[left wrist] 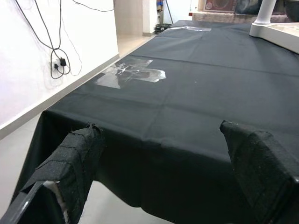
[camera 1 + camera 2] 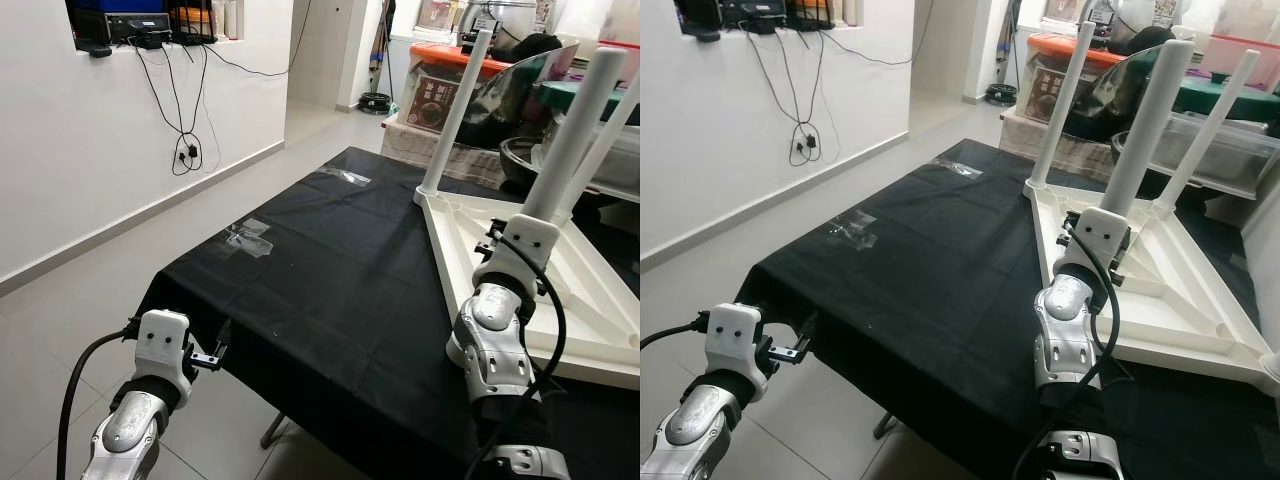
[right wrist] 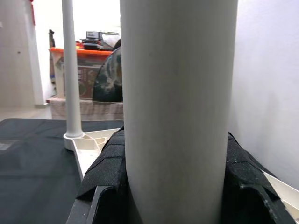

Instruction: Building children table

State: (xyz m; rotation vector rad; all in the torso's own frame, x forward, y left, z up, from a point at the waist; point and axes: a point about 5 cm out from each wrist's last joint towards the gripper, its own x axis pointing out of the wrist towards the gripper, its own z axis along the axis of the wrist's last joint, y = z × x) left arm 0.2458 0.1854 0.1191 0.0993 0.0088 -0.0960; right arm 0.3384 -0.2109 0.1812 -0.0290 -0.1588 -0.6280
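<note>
Upside-down white children table (image 2: 1160,285) on black-clothed surface (image 2: 330,280), at its far right corner, top face down. 3 white legs seen, all pointing up, long axes near vertical w/ slight tilt. Right gripper (image 2: 1106,236) partway up nearest leg (image 2: 1145,130), fingers (image 3: 105,175) clamped round it. Left gripper (image 2: 213,352) off near left corner of surface, fingers (image 1: 74,163) spread wide, holding nothing. 2 clear tape patches (image 2: 250,238) along left edge.
</note>
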